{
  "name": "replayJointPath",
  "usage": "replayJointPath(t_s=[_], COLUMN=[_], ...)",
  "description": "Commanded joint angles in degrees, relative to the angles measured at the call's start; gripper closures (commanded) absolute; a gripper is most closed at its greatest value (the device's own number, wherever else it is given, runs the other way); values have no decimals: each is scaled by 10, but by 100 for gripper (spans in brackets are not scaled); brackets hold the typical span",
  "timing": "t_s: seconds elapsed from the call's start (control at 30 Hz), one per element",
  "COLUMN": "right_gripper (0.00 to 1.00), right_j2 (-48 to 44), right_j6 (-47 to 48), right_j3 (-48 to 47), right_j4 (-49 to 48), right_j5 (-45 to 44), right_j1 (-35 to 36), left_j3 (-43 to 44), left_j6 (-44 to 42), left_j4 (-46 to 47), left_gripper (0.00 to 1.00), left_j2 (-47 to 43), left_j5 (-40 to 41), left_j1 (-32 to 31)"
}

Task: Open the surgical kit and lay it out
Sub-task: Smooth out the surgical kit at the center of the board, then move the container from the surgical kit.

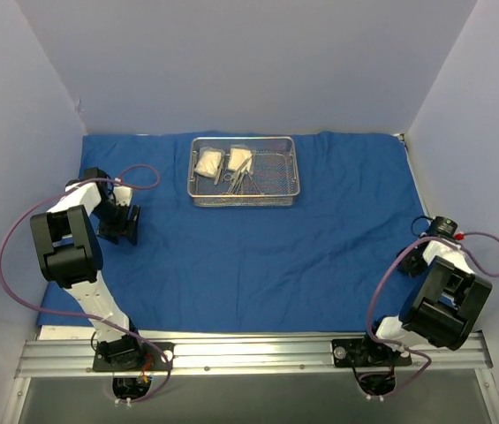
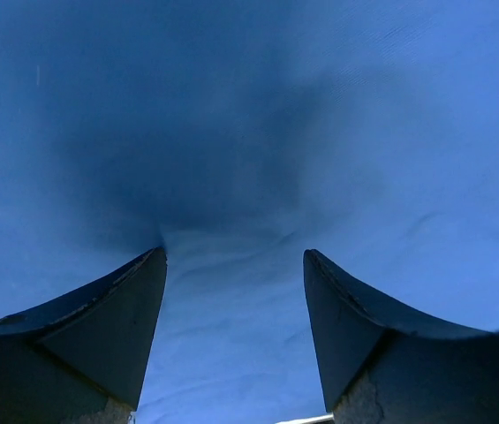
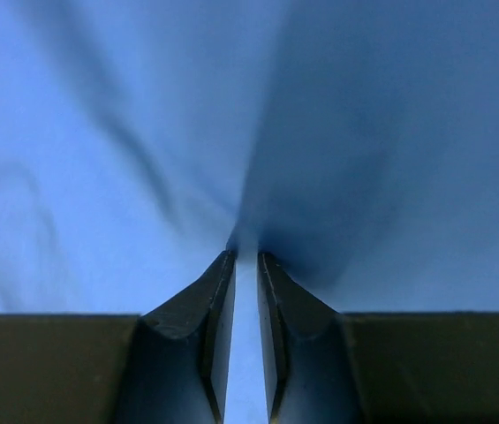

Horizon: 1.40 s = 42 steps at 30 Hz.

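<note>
The blue cloth wrap lies spread flat over the table. The wire-mesh steel tray stands on it at the back centre. It holds two white gauze packets and silver clamps and tweezers. My left gripper is at the cloth's left side, well left of the tray. It is open, its tips down at the cloth. My right gripper is low at the cloth's right edge. It is shut on a pinch of cloth, with folds running from the tips.
Grey walls close in the back and both sides. An aluminium rail with both arm bases runs along the near edge. Purple cables loop from each arm. A strip of white table shows at the cloth's near left corner.
</note>
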<state>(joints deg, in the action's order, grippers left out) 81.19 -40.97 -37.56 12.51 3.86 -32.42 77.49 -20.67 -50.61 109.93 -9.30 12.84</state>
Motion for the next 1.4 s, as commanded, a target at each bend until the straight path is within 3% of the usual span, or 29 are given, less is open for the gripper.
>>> replayJointPath(t_s=[0.0,0.3,0.4,0.43,0.5,0.57,0.6,0.7,0.73,0.83,1.07,1.37], right_gripper=[85,83,82,80,77,68,59,47,41,37,41,53], right_j2=[-22,-127,-181,-201,-208,-190,-177,-84,-20,130,379,517], right_j6=[-26,-22,-15,-14,12,42,76,127,159,204,250,267], right_j3=[36,-48,-116,-135,-185,-210,-230,-278,-330,-471,-718,-832], right_j4=[86,157,158,153,112,70,24,-29,-29,9,95,132], right_j5=[-85,-183,-219,-234,-238,-211,-170,-120,-102,-97,-151,-205], right_j1=[-24,-19,49,114,179,266,293,384,402,462,534,552], left_j3=[-24,-22,26,59,94,140,154,198,208,250,321,366], left_j6=[-31,-53,-56,-56,-52,-38,-31,-1,5,19,47,59], left_j4=[23,-11,-48,-70,-90,-102,-102,-91,-88,-85,-63,-76], left_gripper=[28,27,27,27,26,26,26,26,26,26,26,26], left_j2=[-11,-36,-55,-63,-67,-67,-67,-59,-50,-32,16,71], left_j5=[17,-42,-110,-144,-172,-198,-201,-199,-196,-174,-128,-129], left_j1=[28,51,48,46,40,30,25,5,1,-19,-52,-56])
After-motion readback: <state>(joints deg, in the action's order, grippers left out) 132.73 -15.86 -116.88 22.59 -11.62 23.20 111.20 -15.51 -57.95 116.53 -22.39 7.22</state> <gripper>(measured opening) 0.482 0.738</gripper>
